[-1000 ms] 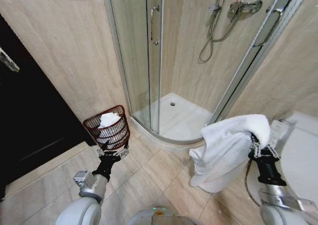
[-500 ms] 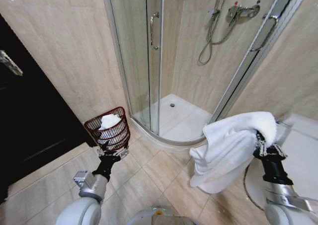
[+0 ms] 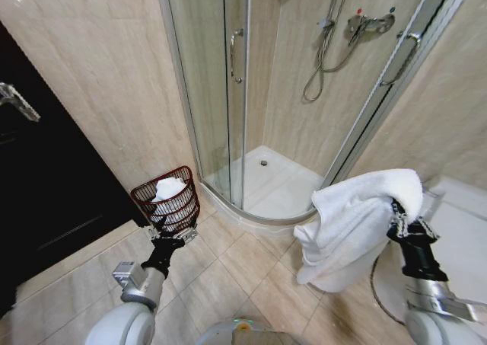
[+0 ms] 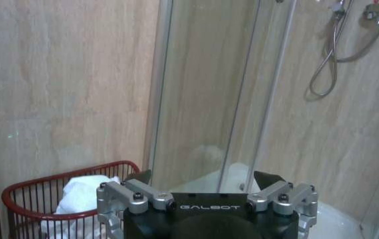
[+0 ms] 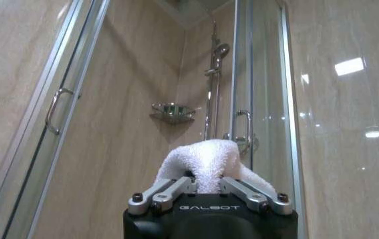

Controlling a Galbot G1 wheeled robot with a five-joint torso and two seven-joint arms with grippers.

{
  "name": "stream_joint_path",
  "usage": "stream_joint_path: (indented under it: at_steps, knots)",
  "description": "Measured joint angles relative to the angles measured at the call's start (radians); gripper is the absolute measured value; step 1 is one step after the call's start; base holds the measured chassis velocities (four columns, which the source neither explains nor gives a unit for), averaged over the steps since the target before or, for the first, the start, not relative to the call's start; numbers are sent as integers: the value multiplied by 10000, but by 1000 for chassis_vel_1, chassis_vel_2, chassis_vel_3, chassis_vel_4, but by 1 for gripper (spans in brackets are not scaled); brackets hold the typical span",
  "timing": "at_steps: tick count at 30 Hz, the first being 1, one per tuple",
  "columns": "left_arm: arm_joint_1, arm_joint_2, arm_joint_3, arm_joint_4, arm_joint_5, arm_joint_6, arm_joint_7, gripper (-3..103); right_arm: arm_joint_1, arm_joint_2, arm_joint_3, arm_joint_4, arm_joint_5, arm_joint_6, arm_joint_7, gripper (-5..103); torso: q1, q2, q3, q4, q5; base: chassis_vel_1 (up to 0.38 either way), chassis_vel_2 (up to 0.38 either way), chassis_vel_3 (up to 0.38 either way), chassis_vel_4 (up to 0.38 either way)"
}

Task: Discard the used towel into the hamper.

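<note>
So, shower stall (image 3: 262, 132): glass corner unit, the landmark for everything here.
Towel (image 3: 354, 223): white, draped out front of the stall's right side, pinched at its top fold.
Hamper (image 3: 167, 200): on the floor just left of the stall, white cloth inside.
Right gripper (image 3: 397, 214): jaws clamped on the towel.
Left gripper (image 3: 169, 234): low, near the hamper, jaws spread, holding nothing.

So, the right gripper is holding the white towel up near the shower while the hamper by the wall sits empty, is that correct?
Not quite: the hamper is not empty; the head view shows white cloth already inside it. The rest holds: the right gripper is clamped on the white towel beside the shower enclosure.
</note>
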Motion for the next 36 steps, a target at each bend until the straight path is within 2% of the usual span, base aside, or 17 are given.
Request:
stream_joint_path:
  at_steps: [13, 36]
  knots:
    - [0, 0, 0, 0, 0, 0, 0, 100, -22, 17, 25, 99, -62, -6, -6, 6, 213, 497, 282, 0, 0, 0, 0, 0, 0]
    - [0, 0, 0, 0, 0, 0, 0, 100, -132, 83, -14, 278, -48, 34, -15, 6, 691, 1625, 932, 0, 0, 0, 0, 0, 0]
